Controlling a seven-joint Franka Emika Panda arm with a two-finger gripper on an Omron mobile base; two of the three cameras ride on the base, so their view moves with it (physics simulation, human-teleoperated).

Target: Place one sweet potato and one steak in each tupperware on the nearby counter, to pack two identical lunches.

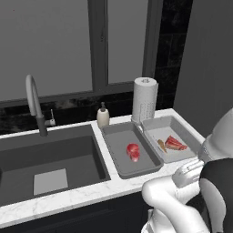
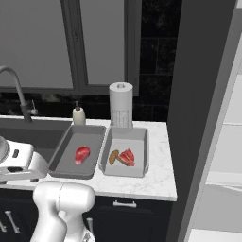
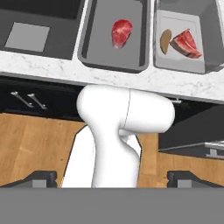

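Two grey tupperware trays sit side by side on the white marble counter (image 2: 151, 182); the left tray (image 2: 66, 158) holds one red steak (image 2: 82, 154); the right tray (image 2: 138, 160) holds a steak (image 2: 127, 157) touching a brown sweet potato (image 2: 113, 157).

The white arm is folded back low over its base, its hand (image 3: 112, 178) spread wide and holding nothing.

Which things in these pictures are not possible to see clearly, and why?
- Grey tray with a steak and sweet potato: near corner covered by the white arm, left base view.
- Brown sweet potato: too small for detail, left base view.
- Open tool: fingertips cut by the bottom edge, hand view.
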